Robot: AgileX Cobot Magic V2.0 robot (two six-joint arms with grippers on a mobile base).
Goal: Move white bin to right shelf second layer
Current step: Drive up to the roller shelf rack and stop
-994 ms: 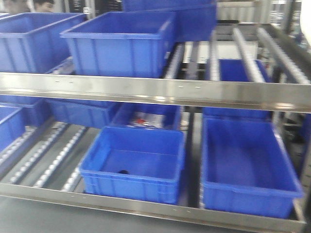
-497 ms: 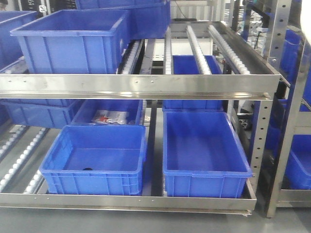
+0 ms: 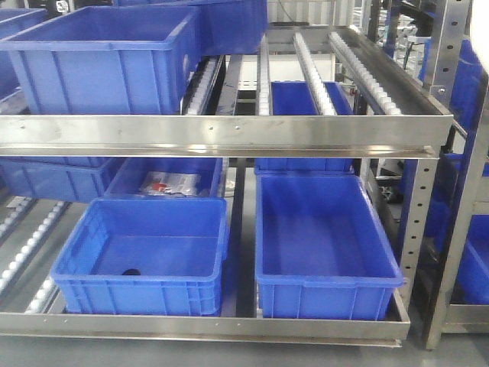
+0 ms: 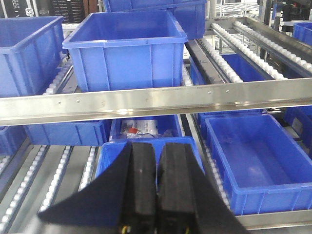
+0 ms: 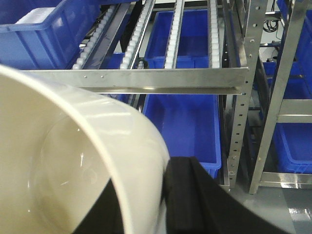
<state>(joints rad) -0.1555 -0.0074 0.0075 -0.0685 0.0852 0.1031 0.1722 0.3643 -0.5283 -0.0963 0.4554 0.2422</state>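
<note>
The white bin (image 5: 63, 161) fills the lower left of the right wrist view, glossy and cream-white, with its open side toward the camera. My right gripper (image 5: 146, 176) is shut on its wall, one finger inside and one finger (image 5: 187, 195) outside. Beyond it stands the right shelf second layer (image 5: 170, 34), with sloping tracks of white rollers behind a flat steel front rail (image 5: 146, 79). The front view shows the same level (image 3: 336, 69) and the bin's edge at the upper right, but not the grippers. My left gripper (image 4: 157, 146) is shut with nothing in it, facing the rack.
Blue crates sit on the rack: one on the upper left (image 3: 107, 61), two in front below (image 3: 141, 256) (image 3: 321, 245), one behind holding packets (image 3: 164, 183). A perforated post (image 3: 416, 222) ends the rack. Another rack (image 3: 466, 229) with blue crates stands to its right.
The rack has slid left in the front view, bringing its right end post and the neighbouring rack into sight. The blur has gone. In the last half second the shift is slight.
</note>
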